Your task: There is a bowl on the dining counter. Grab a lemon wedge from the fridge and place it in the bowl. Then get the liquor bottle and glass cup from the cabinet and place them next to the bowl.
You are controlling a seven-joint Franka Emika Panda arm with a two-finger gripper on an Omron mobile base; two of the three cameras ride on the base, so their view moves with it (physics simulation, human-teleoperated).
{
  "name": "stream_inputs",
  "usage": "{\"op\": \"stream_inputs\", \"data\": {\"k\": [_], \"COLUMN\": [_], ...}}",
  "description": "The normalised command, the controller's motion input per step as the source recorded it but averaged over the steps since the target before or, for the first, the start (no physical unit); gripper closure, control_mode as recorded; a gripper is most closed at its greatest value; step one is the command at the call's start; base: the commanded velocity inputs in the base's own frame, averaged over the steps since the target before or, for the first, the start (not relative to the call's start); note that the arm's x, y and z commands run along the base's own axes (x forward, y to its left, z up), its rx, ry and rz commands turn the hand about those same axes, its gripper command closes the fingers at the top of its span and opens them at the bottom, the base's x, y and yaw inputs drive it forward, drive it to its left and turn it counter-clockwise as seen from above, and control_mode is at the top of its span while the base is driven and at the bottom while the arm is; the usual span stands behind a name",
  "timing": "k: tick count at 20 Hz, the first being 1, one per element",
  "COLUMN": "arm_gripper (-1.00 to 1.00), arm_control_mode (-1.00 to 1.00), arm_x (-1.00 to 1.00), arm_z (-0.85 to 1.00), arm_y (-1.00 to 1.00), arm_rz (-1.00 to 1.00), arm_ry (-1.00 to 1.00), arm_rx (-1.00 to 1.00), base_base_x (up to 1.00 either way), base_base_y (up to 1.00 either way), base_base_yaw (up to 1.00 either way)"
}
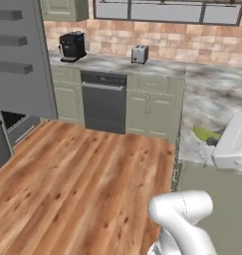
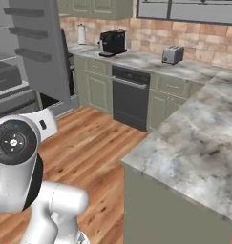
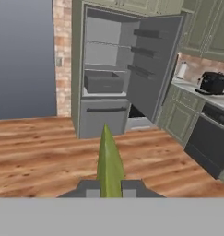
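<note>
My gripper (image 3: 109,186) is shut on the lemon wedge (image 3: 109,161), a yellow-green sliver that sticks out forward between the fingertips. From the left base camera the wedge (image 1: 205,133) and the gripper (image 1: 210,140) hang at the right, just above the marble dining counter (image 1: 207,107). That same counter (image 2: 198,143) spreads across the right side of the right base view. Across the wooden floor stands the grey fridge (image 3: 109,78) with its door (image 1: 18,60) swung open, showing shelves and a drawer. The bowl, liquor bottle and glass cup are out of view.
A marble worktop (image 1: 117,63) along the brick wall carries a black coffee machine (image 1: 72,46) and a toaster (image 1: 139,54), with a dark dishwasher (image 1: 104,102) under it. Pale green wall cabinets (image 3: 205,27) hang shut above. Wooden floor (image 1: 82,184) lies open between fridge and counter.
</note>
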Motion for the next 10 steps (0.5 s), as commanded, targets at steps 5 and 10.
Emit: {"op": "stream_inputs", "data": {"k": [5, 10], "arm_gripper": [1.0, 1.0], "arm_control_mode": [1.0, 1.0], "arm_x": [0.0, 0.0], "arm_z": [0.0, 0.0], "arm_y": [0.0, 0.0], "arm_rz": [0.0, 0.0], "arm_ry": [0.0, 0.0], "arm_rx": [0.0, 0.0], "base_base_x": [0.09, 0.0], "base_base_y": [-1.0, -1.0], "base_base_yaw": [0.0, 0.0]}}
